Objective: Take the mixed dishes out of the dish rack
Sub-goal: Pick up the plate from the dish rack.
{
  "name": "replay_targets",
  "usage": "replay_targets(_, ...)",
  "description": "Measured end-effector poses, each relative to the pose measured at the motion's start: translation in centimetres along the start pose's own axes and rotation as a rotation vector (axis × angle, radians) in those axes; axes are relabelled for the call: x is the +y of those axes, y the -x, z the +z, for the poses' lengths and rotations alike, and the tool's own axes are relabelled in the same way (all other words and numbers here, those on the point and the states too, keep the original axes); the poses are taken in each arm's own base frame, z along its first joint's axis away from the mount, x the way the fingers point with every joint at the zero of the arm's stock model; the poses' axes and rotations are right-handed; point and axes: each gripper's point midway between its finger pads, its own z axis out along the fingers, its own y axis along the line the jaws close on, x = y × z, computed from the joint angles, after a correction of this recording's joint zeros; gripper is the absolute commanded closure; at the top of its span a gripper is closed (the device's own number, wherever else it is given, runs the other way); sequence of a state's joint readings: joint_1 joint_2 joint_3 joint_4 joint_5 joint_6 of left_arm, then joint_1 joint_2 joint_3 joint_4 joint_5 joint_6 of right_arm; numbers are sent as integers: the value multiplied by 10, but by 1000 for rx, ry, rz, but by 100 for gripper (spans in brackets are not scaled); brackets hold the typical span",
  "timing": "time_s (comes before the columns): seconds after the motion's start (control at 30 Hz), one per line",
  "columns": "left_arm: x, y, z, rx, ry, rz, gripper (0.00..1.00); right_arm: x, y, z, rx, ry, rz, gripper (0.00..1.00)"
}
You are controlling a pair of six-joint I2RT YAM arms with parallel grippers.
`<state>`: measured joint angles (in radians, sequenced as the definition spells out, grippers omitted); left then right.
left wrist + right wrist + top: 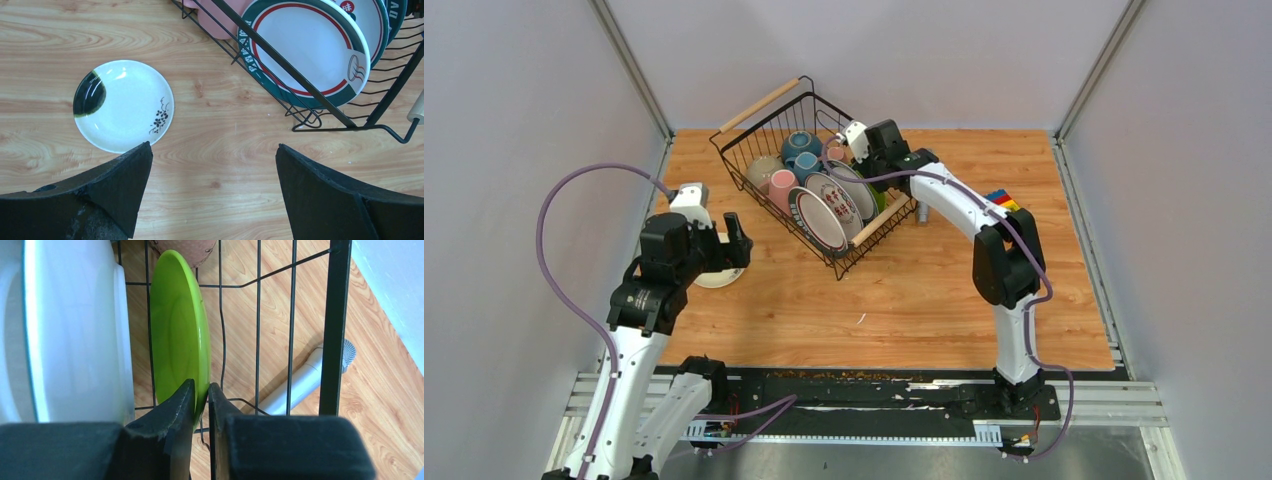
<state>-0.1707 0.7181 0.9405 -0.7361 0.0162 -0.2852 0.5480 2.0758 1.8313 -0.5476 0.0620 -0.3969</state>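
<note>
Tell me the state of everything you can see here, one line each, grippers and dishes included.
Dish rack, loaded with dishes.
Green plate, on edge in the rack, gripped at its rim.
Right gripper, shut on the green plate.
Left gripper, open, empty, above the table.
Patterned plates, on edge in the rack, untouched.
Small white plate, flat on the table, outside the rack.
Pink mug, in the rack.

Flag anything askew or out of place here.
The dish rack sits diagonal to the table edges. Brown crumbs litter the black rail at the near edge, and a small white scrap lies on the wood.
</note>
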Motion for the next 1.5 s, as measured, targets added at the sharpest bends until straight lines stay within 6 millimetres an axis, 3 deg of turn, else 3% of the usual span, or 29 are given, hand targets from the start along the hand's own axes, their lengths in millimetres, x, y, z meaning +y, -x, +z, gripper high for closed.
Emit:
replay_targets(0.27,0,2,-3,-13,-3,0,0,1,5,-5,4,-44,-38,100)
replay_targets(0.43,0,2,-4,-17,-3,0,0,-6,17,-20,-22,-83,-58,100)
replay_targets(0.73,-9,-1,-4,-18,-57,-2,0,-32,46,-71,-101,-190,-73,100)
replay_targets(0.9,-18,-10,-8,-16,-116,-15,0,-39,55,-92,-123,-240,-68,100)
replay_targets(1.1,-33,-3,-21,-61,-202,-32,0,-42,66,-125,-164,-296,-36,100)
replay_targets(1.5,-65,6,-32,-82,-373,-68,0,-38,62,-206,-295,-310,162,100)
